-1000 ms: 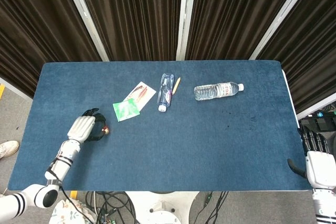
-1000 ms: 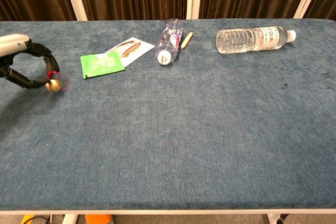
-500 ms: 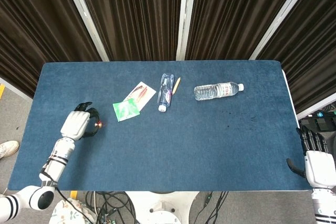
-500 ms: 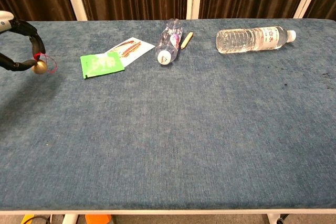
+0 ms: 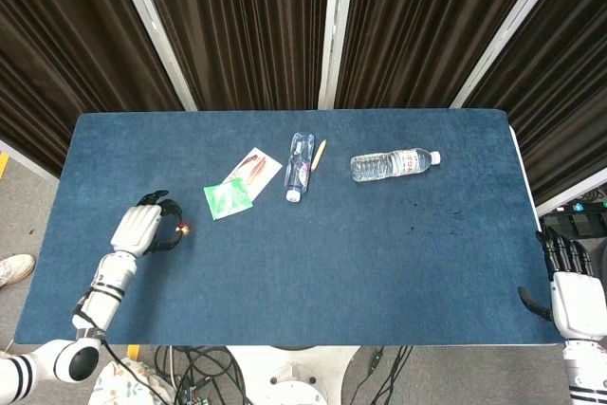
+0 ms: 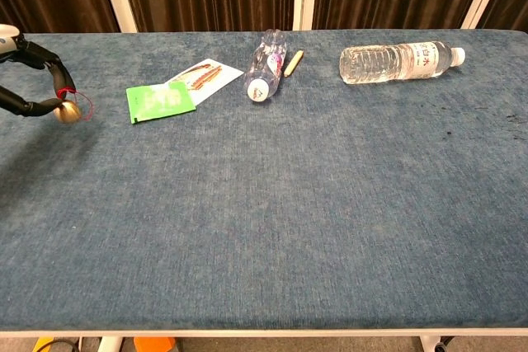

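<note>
A: What does the left hand (image 5: pixel 139 230) have?

B: A small gold bell (image 6: pixel 68 110) with a red loop, pinched between the tips of its dark fingers (image 6: pixel 56 76). The chest view shows it held just above the blue surface (image 5: pixel 379 253), near the left edge.

A: And what lies nearest to it?

B: A green packet (image 5: pixel 229 199), flat on the surface just right of the bell, not touching it. A white packet (image 5: pixel 254 167) with a reddish picture lies against the green one's far corner.

A: Any containers?

B: Two plastic bottles, both on their sides. The small bottle (image 5: pixel 299 166) lies with its cap toward the robot; it looks clear, and I cannot tell whether anything is in it. The large bottle (image 5: pixel 393 163) lies well to the right, white cap pointing right, label near the cap end, and appears full of clear water.

A: Between them?

B: A thin yellow stick (image 5: pixel 320 152), just beside the small bottle.

A: The right hand (image 5: pixel 572 289)?

B: Off the surface's right front corner, fingers straight and a little apart, holding nothing.
</note>
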You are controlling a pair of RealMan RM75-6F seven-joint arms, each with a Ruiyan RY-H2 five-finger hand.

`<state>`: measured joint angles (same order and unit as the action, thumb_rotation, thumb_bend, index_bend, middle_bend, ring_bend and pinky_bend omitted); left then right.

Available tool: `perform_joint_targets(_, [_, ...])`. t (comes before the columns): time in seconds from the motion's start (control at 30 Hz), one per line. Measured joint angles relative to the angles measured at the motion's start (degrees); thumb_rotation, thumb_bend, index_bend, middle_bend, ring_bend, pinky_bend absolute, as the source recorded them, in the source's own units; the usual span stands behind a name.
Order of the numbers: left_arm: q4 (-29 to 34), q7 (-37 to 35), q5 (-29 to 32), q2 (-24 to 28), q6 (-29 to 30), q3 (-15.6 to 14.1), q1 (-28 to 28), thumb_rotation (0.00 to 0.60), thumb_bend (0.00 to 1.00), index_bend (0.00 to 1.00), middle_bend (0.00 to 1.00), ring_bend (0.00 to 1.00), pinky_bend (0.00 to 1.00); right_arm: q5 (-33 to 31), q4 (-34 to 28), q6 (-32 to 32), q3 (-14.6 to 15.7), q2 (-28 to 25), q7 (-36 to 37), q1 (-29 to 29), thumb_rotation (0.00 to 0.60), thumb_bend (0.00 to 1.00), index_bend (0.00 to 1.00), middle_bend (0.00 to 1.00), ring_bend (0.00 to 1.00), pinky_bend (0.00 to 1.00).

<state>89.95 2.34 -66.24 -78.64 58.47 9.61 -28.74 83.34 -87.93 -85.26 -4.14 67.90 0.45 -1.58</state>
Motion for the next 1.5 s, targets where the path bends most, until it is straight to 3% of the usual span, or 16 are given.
perform_joint_targets(0.23, [-0.68,1.29,-0.61,-1.38,6.54,0.58,0.62,0.600,0.52,0.65,0.35,0.10,0.13,-0.39,-0.04,0.01,-0.07,-0.20,-0.02,0.14,0.600,0.15,0.00,0.00,0.00,0.01])
perform_joint_targets(0.4, [0.27,2.23,-2.34,-2.13,6.19,0.69,0.97,0.600,0.53,0.66,0.35,0.10,0.13,0.02,-0.05,0.12,0.14,-0.07,-0.09,0.05,0.600,0.15,0.00,0.00,0.00,0.01])
perform_joint_targets(0.6, [-0.05,8.99,-0.11,-2.87,11.35,1.35,1.33,0.600,0.55,0.66,0.32,0.10,0.13,-0.65,0.41,0.42,-0.02,-0.04,0.37,0.09,0.600,0.15,0.00,0.00,0.00,0.01])
perform_joint_targets(0.87, [1.16,3.91,0.15,-1.86,3.07,1.26,1.40,0.600,0.56,0.67,0.32,0.10,0.12,-0.45,0.61,0.46,0.04,0.21,0.30,0.00,0.600,0.15,0.00,0.00,0.00,0.01])
perform_joint_targets(1.17, [-2.90,5.16,-1.46,-5.04,5.50,-0.92,1.59,0.600,0.56,0.67,0.32,0.10,0.12,0.07,-0.01,-0.15,0.07,-0.04,-0.12,0.09,0.600,0.15,0.00,0.00,0.00,0.01])
perform_joint_targets(1.5, [-8.15,7.26,-0.97,-8.52,6.55,-1.33,1.85,0.600,0.56,0.67,0.32,0.10,0.12,0.31,-0.43,-0.31,0.14,-0.19,-0.44,0.11,0.600,0.15,0.00,0.00,0.00,0.01])
